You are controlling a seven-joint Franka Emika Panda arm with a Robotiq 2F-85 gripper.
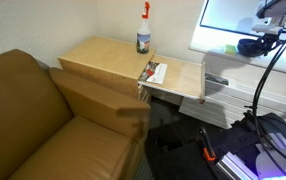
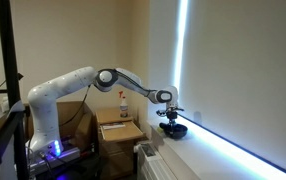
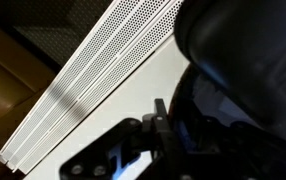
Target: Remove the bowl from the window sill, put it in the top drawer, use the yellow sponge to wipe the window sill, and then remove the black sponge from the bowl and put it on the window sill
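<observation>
The dark bowl [image 1: 251,46] sits at the window sill [image 1: 233,70]; it also shows in an exterior view [image 2: 172,129]. In the wrist view the bowl [image 3: 245,70] fills the right side. My gripper [image 1: 273,25] comes down onto it from above, as an exterior view [image 2: 169,108] also shows. One finger [image 3: 161,115] presses against the outside of the bowl's wall, and the other finger is hidden behind the rim. The black sponge cannot be made out inside the dark bowl. The yellow sponge lies on the sill next to the bowl. The top drawer [image 1: 183,85] of the wooden cabinet stands open.
A spray bottle [image 1: 143,32] stands on the wooden cabinet [image 1: 98,58]. A small white and red item [image 1: 155,72] lies in the open drawer. A brown couch [image 1: 43,120] is beside the cabinet. A perforated vent strip [image 3: 93,70] runs along the sill. Cables hang at the right [image 1: 268,80].
</observation>
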